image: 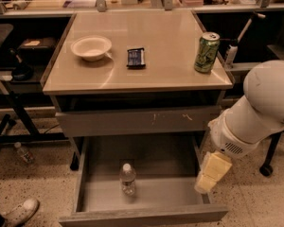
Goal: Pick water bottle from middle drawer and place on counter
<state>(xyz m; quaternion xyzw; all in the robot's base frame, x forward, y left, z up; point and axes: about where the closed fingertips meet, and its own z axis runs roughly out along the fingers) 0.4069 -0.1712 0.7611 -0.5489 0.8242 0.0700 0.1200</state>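
The water bottle (128,178) stands upright in the open middle drawer (180,195), near its front and a little left of centre. It is clear with a white cap. My gripper (211,172) hangs from the white arm (255,108) at the drawer's right wall, to the right of the bottle and apart from it. It holds nothing that I can see. The beige counter (170,65) tops the cabinet above.
On the counter stand a green soda can (206,52) at the right edge, a white bowl (91,47) and a dark packet (136,57). A shut drawer front with pale scratches (137,121) sits above the open drawer. A small bottle (23,152) and a shoe (16,212) are on the floor left.
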